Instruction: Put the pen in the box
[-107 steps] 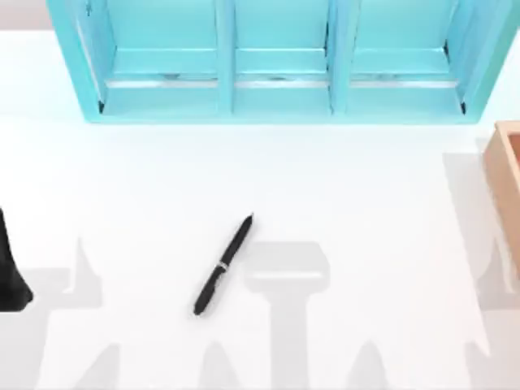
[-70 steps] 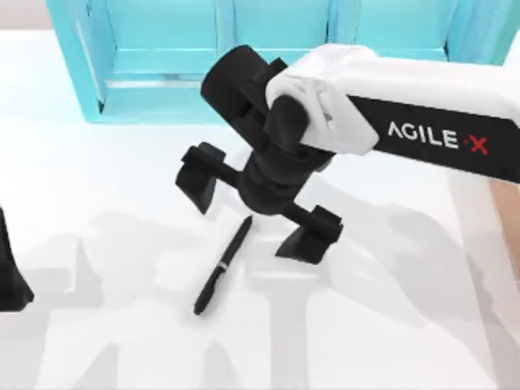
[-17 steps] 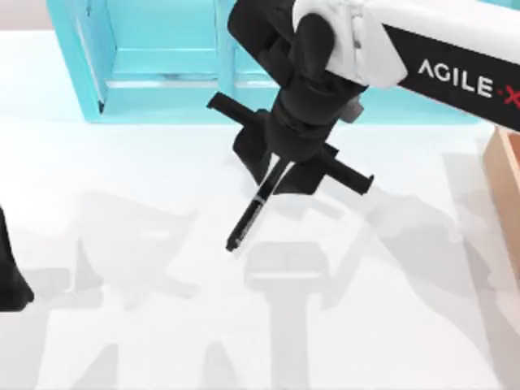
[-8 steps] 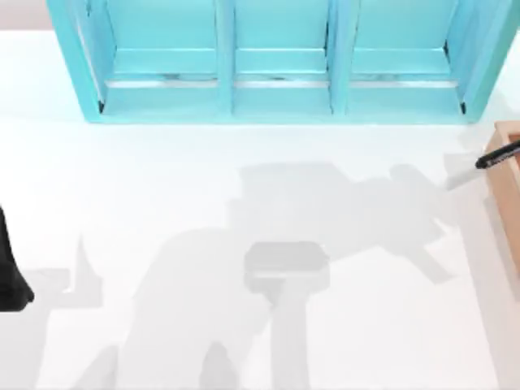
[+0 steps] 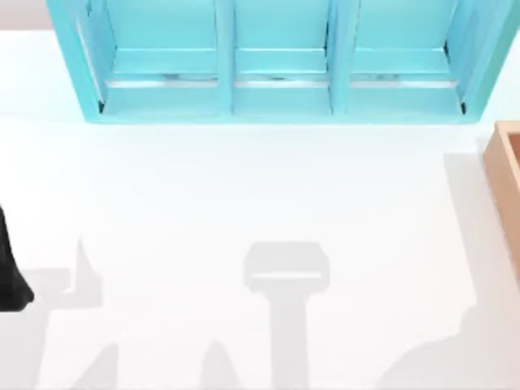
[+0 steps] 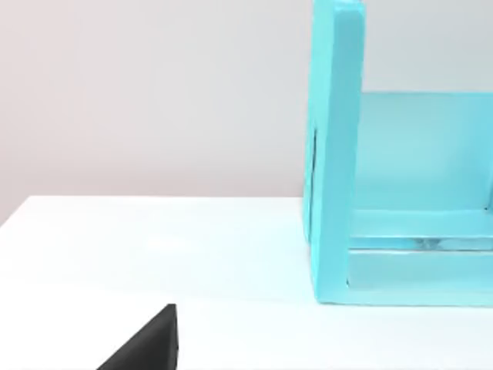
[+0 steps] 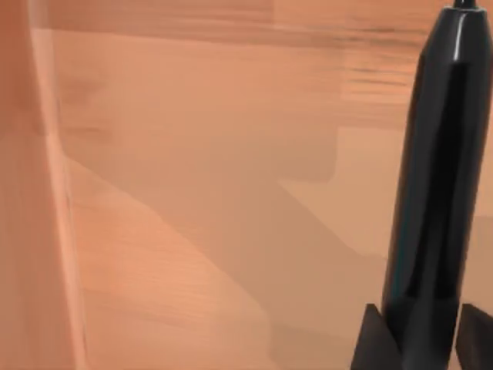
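The pen [image 7: 431, 193] is off the white table [image 5: 244, 203] now, gone from beside the box [image 5: 505, 175] edge; the right gripper [image 7: 420, 339] pinches it between both fingers, over the box's wooden floor; left arm [image 5: 10, 272] parked well away from the box, in front and to the left of the teal shelf [image 5: 276, 61].

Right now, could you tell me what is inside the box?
In the right wrist view the pen hangs inside the box, pinched by the right hand above bare wooden floor. The floor behind the pen is bare.
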Robot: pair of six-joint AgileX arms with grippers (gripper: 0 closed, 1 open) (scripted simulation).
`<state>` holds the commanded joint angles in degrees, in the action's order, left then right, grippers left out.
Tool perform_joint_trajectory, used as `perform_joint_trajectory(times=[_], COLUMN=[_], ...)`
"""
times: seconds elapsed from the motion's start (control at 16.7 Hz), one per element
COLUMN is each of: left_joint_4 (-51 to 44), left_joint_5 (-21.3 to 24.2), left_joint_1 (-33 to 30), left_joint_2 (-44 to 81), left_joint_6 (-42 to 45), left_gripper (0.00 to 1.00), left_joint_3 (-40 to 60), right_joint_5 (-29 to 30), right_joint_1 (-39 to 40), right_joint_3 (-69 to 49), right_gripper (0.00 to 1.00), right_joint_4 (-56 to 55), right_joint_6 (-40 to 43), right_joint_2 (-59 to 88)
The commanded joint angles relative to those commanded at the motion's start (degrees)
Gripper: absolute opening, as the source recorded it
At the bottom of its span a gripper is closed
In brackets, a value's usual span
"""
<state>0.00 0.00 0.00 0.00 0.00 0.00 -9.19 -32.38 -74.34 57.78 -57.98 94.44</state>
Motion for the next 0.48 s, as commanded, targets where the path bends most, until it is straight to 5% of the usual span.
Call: perform_joint_trajectory(times=[0.48], left_joint_4=[0.00], left_joint_5=[0.00], left_joint_1=[0.00], left_joint_2=[0.00], left_joint_6=[0.00], left_gripper=[1.00], left_joint_3=[0.00], right_joint_5=[-0.20], right_joint_1=[-2.20], right_joint_3=[1.53], right_gripper=[0.00], right_joint_4=[-0.27], right_joint_6=[0.47], right_joint_2=[-1.18])
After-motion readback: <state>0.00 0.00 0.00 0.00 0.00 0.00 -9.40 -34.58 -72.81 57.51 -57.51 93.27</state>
